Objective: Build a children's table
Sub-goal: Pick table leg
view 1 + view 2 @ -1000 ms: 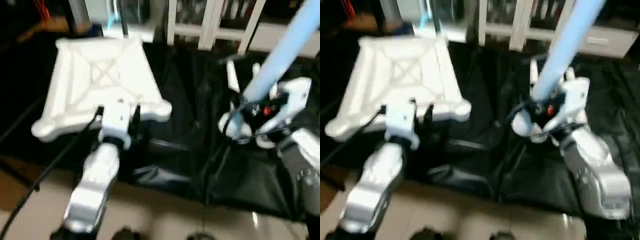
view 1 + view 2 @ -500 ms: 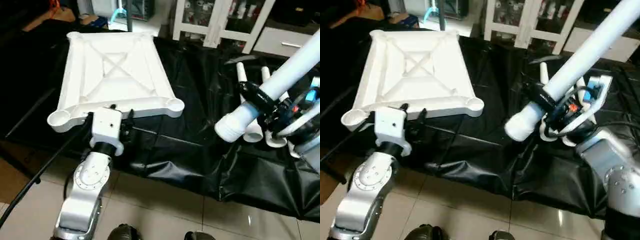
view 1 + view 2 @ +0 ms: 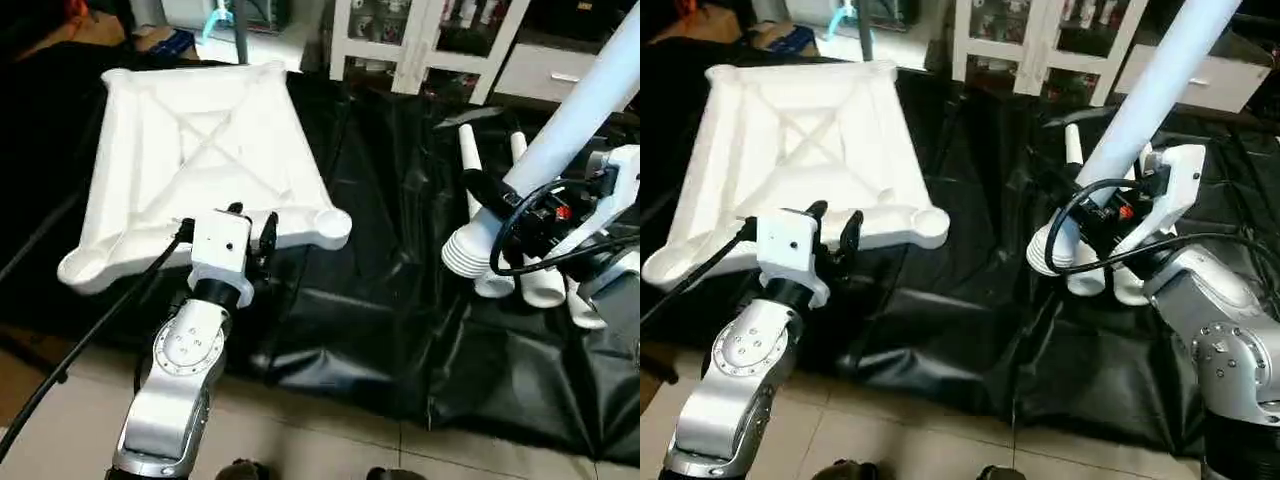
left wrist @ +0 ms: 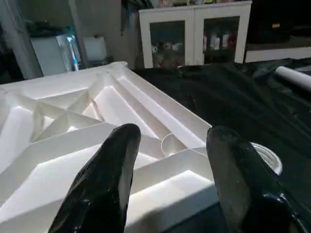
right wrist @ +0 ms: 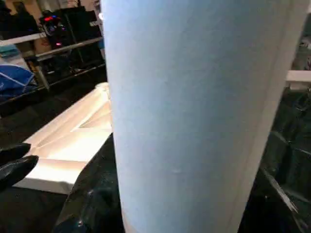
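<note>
A white plastic tabletop [image 3: 200,150] lies upside down in the upper left of the frame, on a table draped in black cloth [image 3: 380,290], its X-shaped ribs facing up and a round socket [image 3: 327,222] at its near right corner. Just below it, at lower left, the left end effector [image 3: 250,222] sits at the tabletop's near edge with its two black fingers [image 4: 109,170] spread apart, both on the same side of the rim, not pressed against it. The silver left forearm [image 3: 180,380] runs down to the bottom of the frame. At the right of the frame, the right end effector [image 3: 1102,212] pinches a long white tube leg [image 3: 570,125], which slants up toward the upper right corner, its ribbed end [image 3: 462,250] pointing down and left above the cloth. Behind that end effector, more white tube legs [image 3: 530,280] lie side by side on the cloth. A white glass-fronted cabinet [image 3: 420,30] stands along the top edge.
</note>
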Robot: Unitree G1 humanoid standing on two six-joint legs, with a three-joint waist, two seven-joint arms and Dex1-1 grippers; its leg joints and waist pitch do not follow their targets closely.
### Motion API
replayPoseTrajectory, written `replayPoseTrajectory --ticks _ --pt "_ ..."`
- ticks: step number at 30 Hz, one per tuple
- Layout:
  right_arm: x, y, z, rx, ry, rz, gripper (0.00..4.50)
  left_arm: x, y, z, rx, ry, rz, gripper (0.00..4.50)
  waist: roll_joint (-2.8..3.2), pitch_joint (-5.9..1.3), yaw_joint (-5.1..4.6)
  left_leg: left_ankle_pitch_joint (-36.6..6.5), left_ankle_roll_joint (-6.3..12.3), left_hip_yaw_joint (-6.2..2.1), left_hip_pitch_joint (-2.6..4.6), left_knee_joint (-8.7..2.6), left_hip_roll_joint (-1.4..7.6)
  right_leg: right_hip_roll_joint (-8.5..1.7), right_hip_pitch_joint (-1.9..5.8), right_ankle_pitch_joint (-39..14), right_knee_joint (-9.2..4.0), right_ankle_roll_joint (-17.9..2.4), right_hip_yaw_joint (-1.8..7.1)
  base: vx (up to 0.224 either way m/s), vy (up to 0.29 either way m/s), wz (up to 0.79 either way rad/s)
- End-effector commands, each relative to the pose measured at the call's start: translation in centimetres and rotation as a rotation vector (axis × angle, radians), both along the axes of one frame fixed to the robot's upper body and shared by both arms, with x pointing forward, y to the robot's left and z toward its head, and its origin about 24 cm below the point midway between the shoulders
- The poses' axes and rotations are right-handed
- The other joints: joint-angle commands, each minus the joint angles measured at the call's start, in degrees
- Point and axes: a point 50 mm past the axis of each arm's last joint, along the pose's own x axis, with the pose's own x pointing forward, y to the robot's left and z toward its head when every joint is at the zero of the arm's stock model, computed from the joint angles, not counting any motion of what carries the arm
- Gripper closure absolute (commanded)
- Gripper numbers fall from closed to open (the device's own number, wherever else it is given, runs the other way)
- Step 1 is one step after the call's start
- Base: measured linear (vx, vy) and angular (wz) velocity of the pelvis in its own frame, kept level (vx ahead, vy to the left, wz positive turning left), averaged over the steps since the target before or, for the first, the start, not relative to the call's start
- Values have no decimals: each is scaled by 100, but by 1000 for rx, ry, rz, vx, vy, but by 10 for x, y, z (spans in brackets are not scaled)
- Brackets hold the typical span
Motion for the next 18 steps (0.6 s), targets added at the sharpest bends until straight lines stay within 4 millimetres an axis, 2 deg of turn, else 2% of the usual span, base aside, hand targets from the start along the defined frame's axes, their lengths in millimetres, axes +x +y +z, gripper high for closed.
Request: replayPoseTrajectory --ticks 1,2,3,4,5,6,7,8,9,10,11,12,13,14,15,16,17,18 --pt "-1 2 9 -30 -51 -2 267 -1 -3 0 3 -2 -19 199 -25 -492 13 -173 1490 -35 183 -312 136 64 314 -434 -125 -1511 9 151 -5 4" --pt "-1 3 8 -53 -58 6 267 -1 -3 0 4 -1 -19 199 -38 -513 28 390 1885 -41 190 -237 84 96 341 -49 -59 -1552 6 151 -5 4" --pt "-1 4 8 -58 -58 9 267 -1 -3 -1 5 -1 -19 199 -22 -528 32 915 2212 -82 233 -179 53 150 343 187 8 -1563 -14 149 -7 6" --pt "-3 6 6 -86 -63 29 267 -1 -2 -1 10 0 -18 199 -24 -523 20 1159 2350 -109 246 -149 35 173 337 265 42 -1533 -23 130 6 20" --pt "-3 7 5 -94 -65 36 267 -1 -1 -1 11 0 -17 199 -23 -494 138 1374 2897 -186 -406 70 -317 -35 828 551 -104 -991 -174 130 6 20" --pt "-5 11 3 -113 -69 61 267 -2 1 -1 17 0 -14 199 46 -475 58 1722 3021 -382 -349 128 -306 33 801 420 -91 -813 -350 128 11 47" --pt "-6 13 3 -105 -72 72 267 -2 3 -1 22 1 -11 199 99 -441 24 1967 3077 -514 -167 113 -319 171 722 235 -87 -673 -438 188 -60 60" --pt "-6 13 3 -104 -73 72 267 -2 3 -1 22 1 -10 199 171 -475 -44 2392 3252 -787 284 95 -260 382 457 -6 102 -496 -502 188 -60 60" --pt "-7 14 2 -83 -72 82 267 -3 5 -1 13 -3 -18 199 287 -606 -325 3919 3643 -1632 1513 291 550 393 -844 -1736 782 154 -178 221 -178 46" --pt "-7 14 2 -82 -72 82 267 -3 5 -1 12 -4 -19 199 170 -563 -237 4906 3355 -1748 1348 285 714 228 -910 -1337 941 260 -2 138 -274 8" --pt "-8 15 2 -75 -73 91 267 -4 7 -2 13 0 -47 199 93 -482 -138 5706 2663 -1508 1025 223 715 2 -898 -150 964 419 328 138 -274 8" --pt "-9 16 2 -77 -75 94 267 -6 8 -3 21 11 -82 199 -123 -417 -10 4946 1879 -1147 751 463 279 -254 -863 1559 501 26 721 -22 -282 -4" --pt "-9 16 1 -79 -77 95 267 -6 8 -4 29 20 -106 199 -348 -350 16 3690 1462 -862 388 547 -174 -289 -561 2298 244 239 888 -54 -176 25" --pt "-9 16 1 -80 -79 93 267 -7 9 -4 48 20 -141 199 -413 -420 205 1142 928 -564 -255 732 -533 -512 220 4484 286 426 1188 -54 -176 25" --pt "-9 17 0 -75 -85 89 267 -8 11 -6 58 32 -178 199 -509 -487 107 949 288 -441 -238 460 -503 -189 286 6724 571 476 741 22 -98 14" --pt "-9 17 1 -75 -91 84 267 -7 13 -7 88 45 -186 199 -385 -481 144 1025 -40 -361 -158 282 -561 39 210 7151 556 678 456 -19 -75 -8" --pt "-9 17 1 -70 -102 76 267 -5 19 -8 135 62 -188 199 -219 -449 144 949 -122 -374 -165 223 -511 46 187 6651 521 676 460 -19 -75 -8" --pt "-9 17 2 -65 -109 69 267 -3 22 -7 141 69 -202 199 -79 -428 97 565 -145 -428 -116 87 -279 17 167 5045 394 666 469 -86 -43 0"
